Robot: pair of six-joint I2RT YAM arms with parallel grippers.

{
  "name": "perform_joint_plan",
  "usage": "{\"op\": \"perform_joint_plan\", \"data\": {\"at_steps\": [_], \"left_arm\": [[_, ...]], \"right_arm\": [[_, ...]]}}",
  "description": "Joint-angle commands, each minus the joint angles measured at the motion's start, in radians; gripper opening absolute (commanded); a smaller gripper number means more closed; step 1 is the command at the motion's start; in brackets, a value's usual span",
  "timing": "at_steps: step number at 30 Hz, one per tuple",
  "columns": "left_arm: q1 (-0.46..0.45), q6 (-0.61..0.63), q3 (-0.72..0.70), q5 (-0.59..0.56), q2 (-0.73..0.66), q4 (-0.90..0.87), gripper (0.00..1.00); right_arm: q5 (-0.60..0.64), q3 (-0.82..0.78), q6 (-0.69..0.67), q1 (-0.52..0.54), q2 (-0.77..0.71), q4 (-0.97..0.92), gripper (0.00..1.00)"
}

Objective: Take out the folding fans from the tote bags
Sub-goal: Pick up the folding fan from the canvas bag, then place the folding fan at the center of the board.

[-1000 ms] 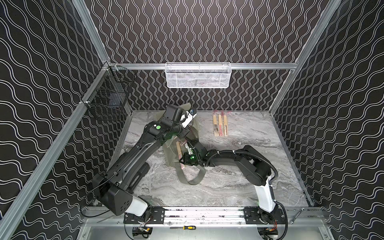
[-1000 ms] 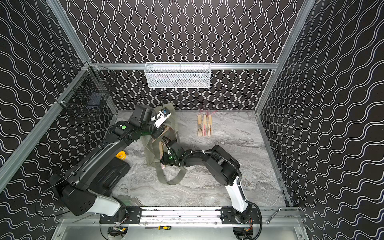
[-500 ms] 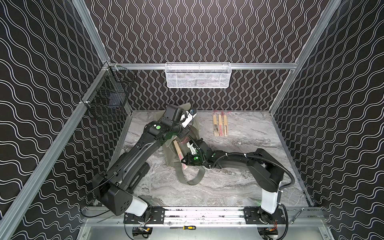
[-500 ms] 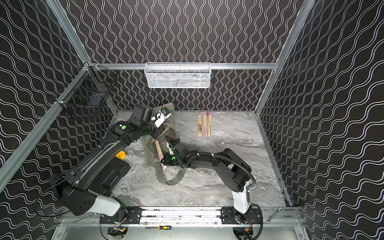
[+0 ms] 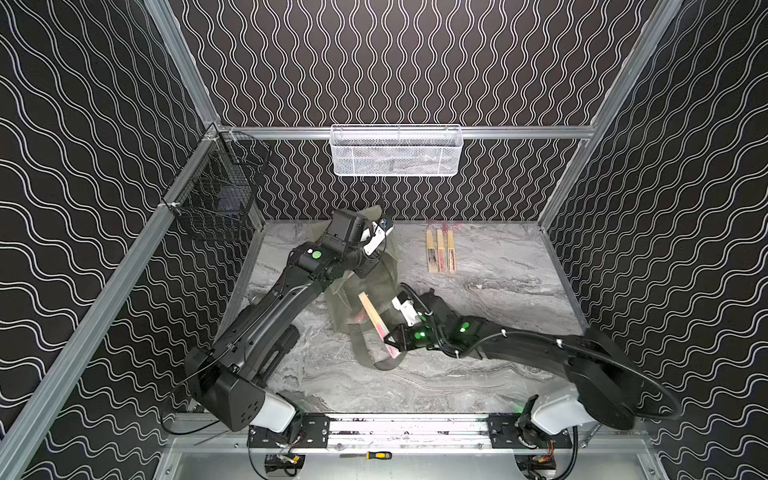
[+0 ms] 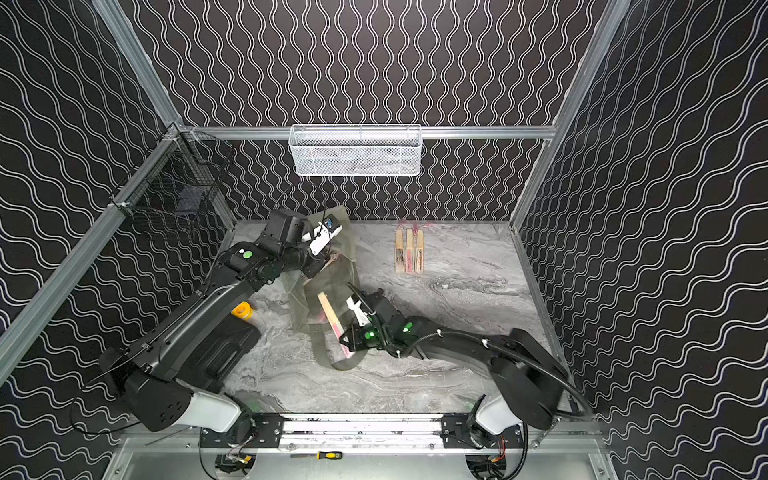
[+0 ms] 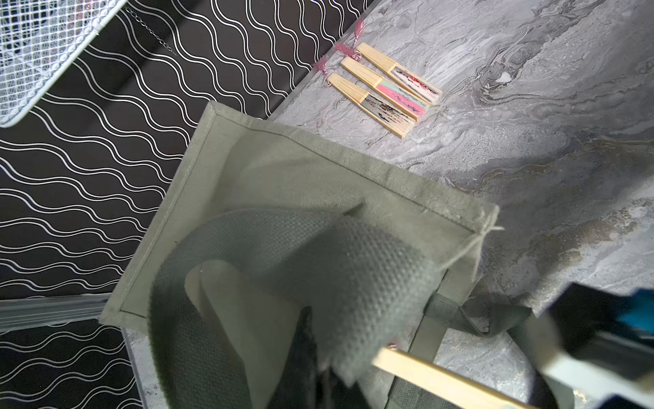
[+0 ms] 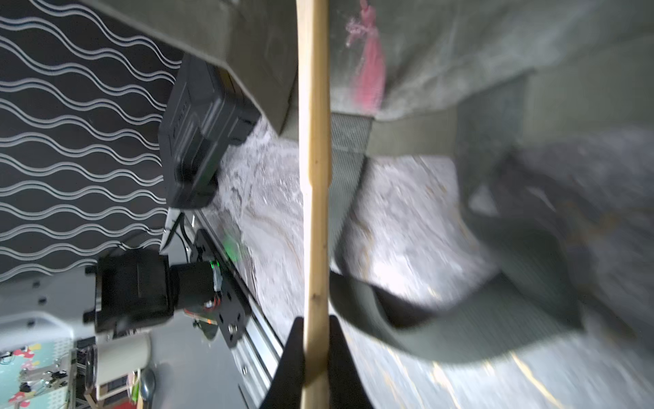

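Folding fan point(image 8: 315, 177), slim wood, is gripped by right jaws; left jaws seemingly pinch woven tote point(image 7: 283, 170).

Left arm: yours runs from its base at the near left up and away to the back wall, forearm climbing.
Left wrist: bent downward at the top of the reach.
Left gripper point(image 5: 368, 268): closed, pinching fabric of the tote bag point(image 5: 357, 291); the dark fingers show against the cloth in the wrist view.
Right arm: stretched out low over the worktop point(image 5: 478, 374) from the near right toward the middle.
Right gripper point(image 5: 390, 343): clamped, both fingers point(image 8: 293, 354) pressing the sides of a folding fan point(image 5: 374, 320).
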Motion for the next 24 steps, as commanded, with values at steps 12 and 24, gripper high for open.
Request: {"op": "perform_joint_plan", "data": {"at_steps": [12, 24], "left_arm": [[0.000, 0.001, -0.001, -0.007, 0.006, 0.046, 0.00], [-0.001, 0.001, -0.002, -0.005, 0.004, 0.046, 0.00]], "right_arm": [[0.028, -0.113, -0.144, 0.003, -0.443, -0.346, 0.07], [0.254, -0.009, -0.155, -0.060, -0.624, -0.479, 0.08]]}}
